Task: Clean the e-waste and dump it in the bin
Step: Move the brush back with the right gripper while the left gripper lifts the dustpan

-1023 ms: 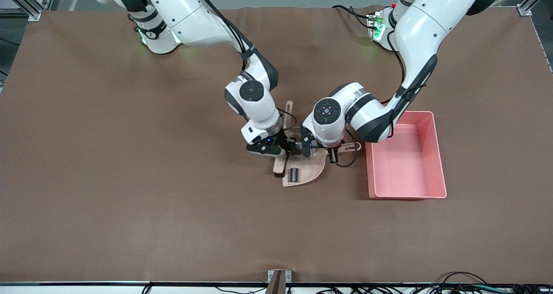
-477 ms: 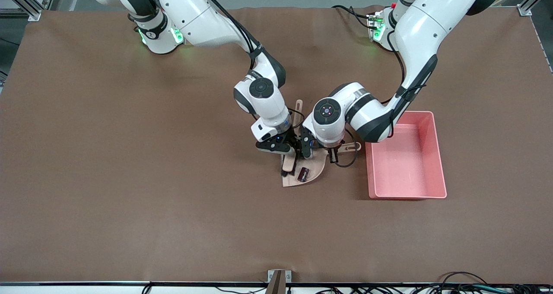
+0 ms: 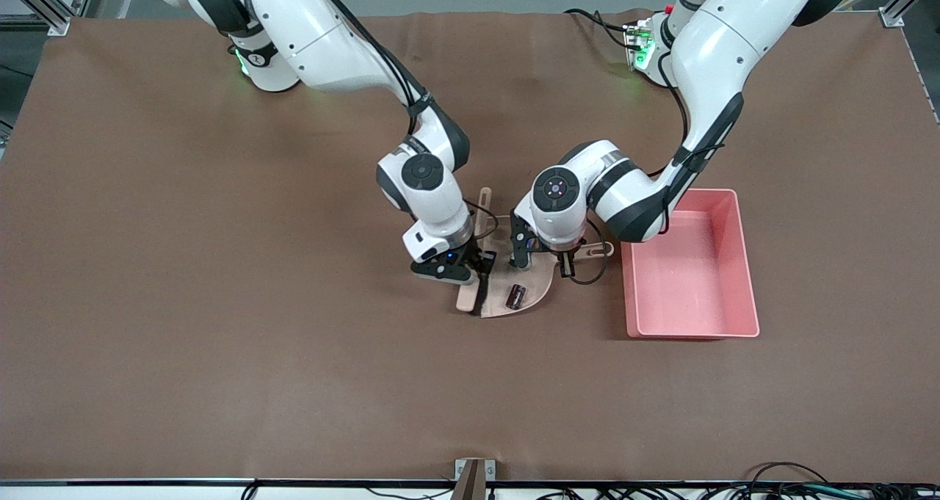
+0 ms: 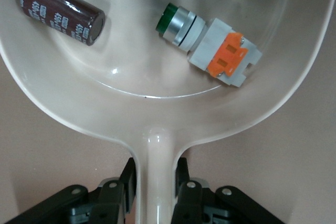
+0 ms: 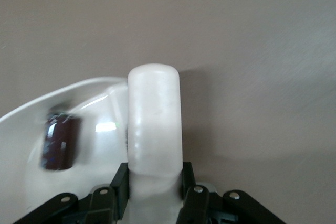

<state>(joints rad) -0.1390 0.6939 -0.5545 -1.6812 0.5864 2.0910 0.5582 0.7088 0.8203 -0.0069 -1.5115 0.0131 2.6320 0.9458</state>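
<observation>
Beige plastic dustpan [image 4: 157, 103] lies flat on the brown table [image 3: 220, 302], its handle clamped in the left claw [image 3: 564, 263] so the mouth meets the sweep. Just ahead of that claw, both scraps already sit in the pan: a dark capacitor [image 4: 62, 10] and a grey switch [image 4: 210, 43] with orange and green ends. The right claw [image 3: 481, 272] grips the brush [image 5: 154, 124], bristles down at the pan's open edge. The pink bin [image 3: 745, 265] waits beside the left claw, handy for tipping.
</observation>
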